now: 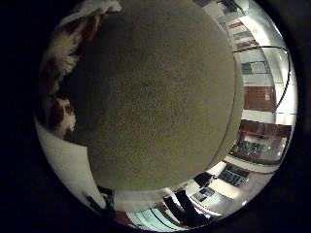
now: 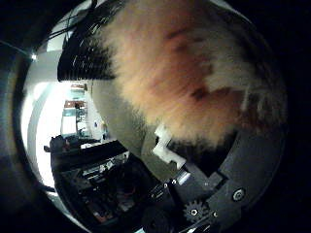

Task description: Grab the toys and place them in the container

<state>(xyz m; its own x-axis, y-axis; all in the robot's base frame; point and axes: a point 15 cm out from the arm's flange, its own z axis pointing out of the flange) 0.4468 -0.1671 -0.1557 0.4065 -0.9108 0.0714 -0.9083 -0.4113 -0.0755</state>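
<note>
Grey surface (image 1: 160,97) behind blurred furry toy (image 2: 189,73)

A wide round grey-green surface (image 1: 160,92), finely speckled, fills most of the little finger side view. At that view's right edge runs a bright white wall (image 1: 272,63) with reddish-brown panels (image 1: 260,97) and dark windows (image 1: 257,145). In the thumb side view, a black ribbed crate (image 2: 85,56) sits at upper left, with a brightly lit room (image 2: 75,114) below it.
</note>
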